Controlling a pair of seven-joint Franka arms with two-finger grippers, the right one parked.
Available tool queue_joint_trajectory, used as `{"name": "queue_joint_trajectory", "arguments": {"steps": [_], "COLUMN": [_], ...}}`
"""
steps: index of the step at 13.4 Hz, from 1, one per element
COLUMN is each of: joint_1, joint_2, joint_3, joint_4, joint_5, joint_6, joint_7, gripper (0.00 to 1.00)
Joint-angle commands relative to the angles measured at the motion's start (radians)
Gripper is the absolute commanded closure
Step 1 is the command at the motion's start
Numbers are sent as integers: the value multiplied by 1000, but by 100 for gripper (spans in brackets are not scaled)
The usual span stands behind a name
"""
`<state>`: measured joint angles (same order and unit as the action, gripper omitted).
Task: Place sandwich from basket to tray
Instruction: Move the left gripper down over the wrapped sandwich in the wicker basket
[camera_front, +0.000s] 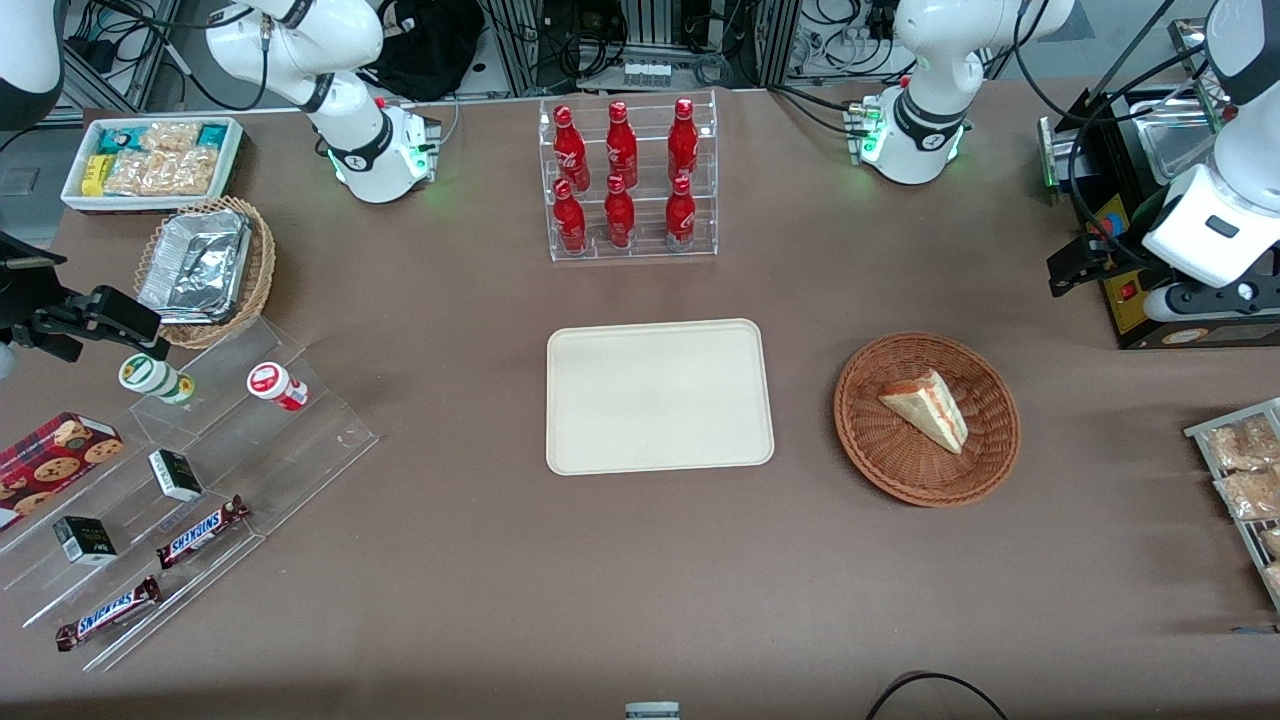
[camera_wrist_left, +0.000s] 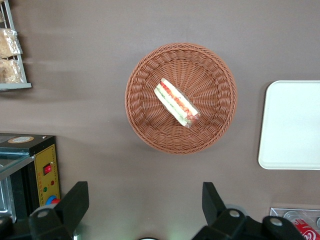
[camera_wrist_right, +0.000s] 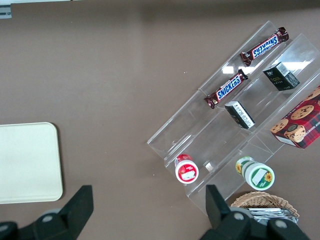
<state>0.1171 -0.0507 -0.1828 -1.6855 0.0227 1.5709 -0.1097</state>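
sandwich (camera_front: 926, 408) sitting in the basket (camera_front: 868, 440), tray (camera_front: 659, 396) beside it, end effector (camera_wrist_left: 145, 202) spread wide, hovering up above the basket

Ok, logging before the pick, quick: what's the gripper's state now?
Gripper: open, holding nothing, raised clear of the basket where the sandwich lies.

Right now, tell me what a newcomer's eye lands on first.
The six red bottles in a clear rack, farther from the front camera than the bare cream tray. Then the sandwich lying in the reddish-brown basket beside that tray, toward the working arm's end. The gripper hangs high above the basket's edge, jaws open.
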Motion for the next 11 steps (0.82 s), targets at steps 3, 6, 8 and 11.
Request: {"name": "queue_joint_trajectory", "arguments": {"steps": [3, 6, 8, 11], "joint_1": [4, 3, -1, -2], "joint_2": [-3, 63, 86, 80], "joint_3": [2, 0, -9, -66], "joint_4": [10, -9, -103, -328], "joint_5": [-17, -18, -17, -17], "joint_6": [-2, 21, 149, 456], "joint_7": [19, -14, -36, -178], "gripper": [0, 0, 0, 0]}}
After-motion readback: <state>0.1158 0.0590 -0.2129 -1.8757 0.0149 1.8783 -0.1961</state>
